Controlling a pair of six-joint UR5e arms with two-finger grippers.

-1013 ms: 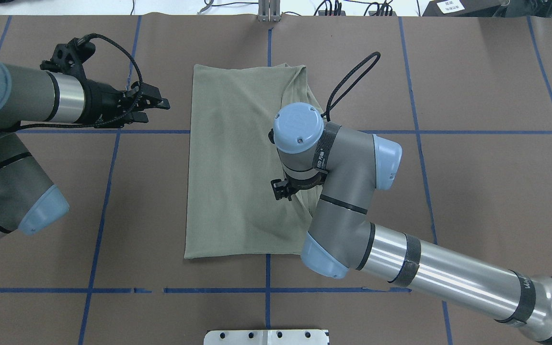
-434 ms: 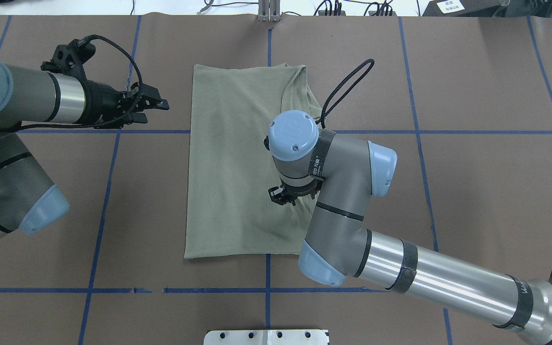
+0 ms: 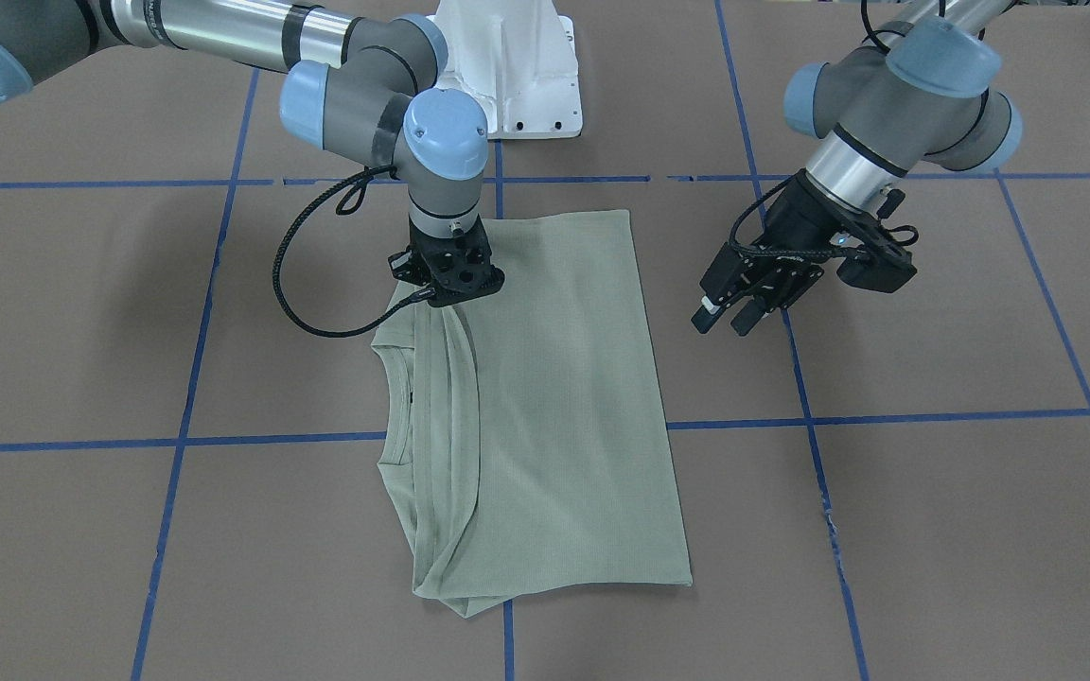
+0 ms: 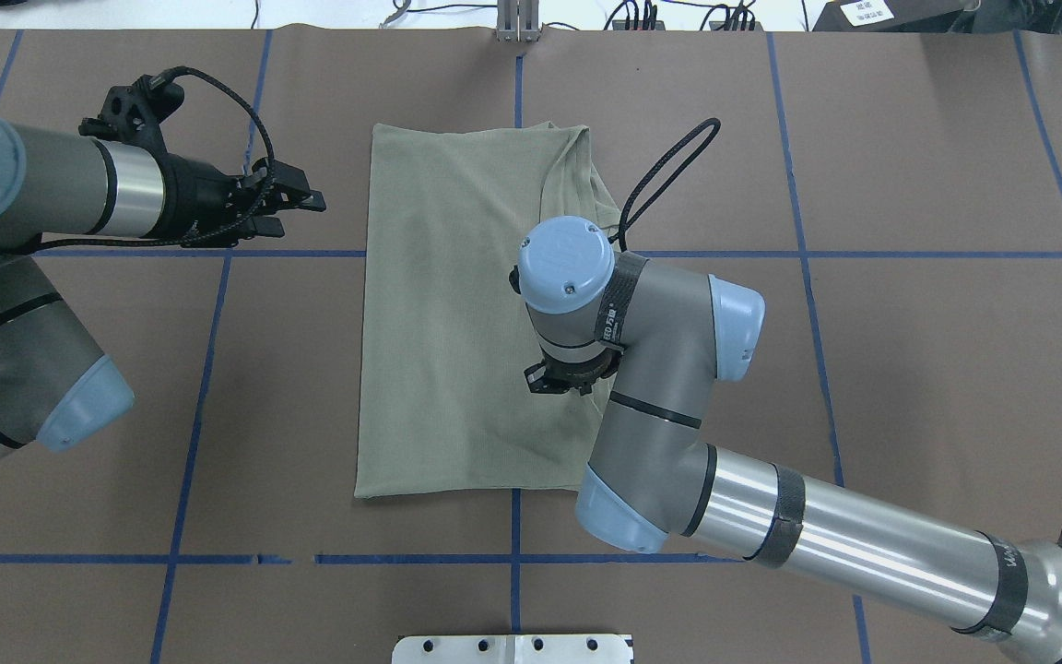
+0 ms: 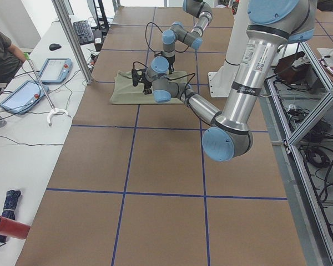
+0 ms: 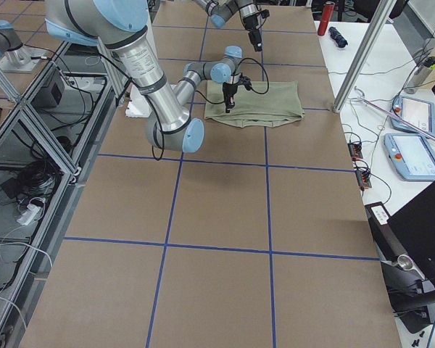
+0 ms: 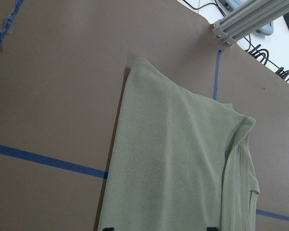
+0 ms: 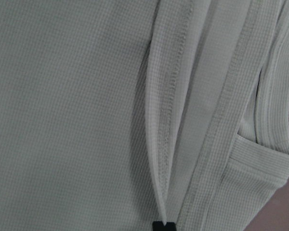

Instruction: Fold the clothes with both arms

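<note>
Pointing straight down, right pincer (image 3: 448,291) pinches a shirt (image 3: 564,397) fold.

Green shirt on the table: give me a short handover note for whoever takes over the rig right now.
Right tool: shut, pinching the stacked fabric edges of the shirt on its robot-right long side.
Left tool: open, empty, hovering over the table beside the shirt's other long side, not touching the cloth.
Shirt: a long rectangle mid-table, neck opening on the robot-right edge, no sleeve sticking out.
Done: lengthwise folding.
Left: probably tidying the pinched edge, then crosswise folds.
</note>
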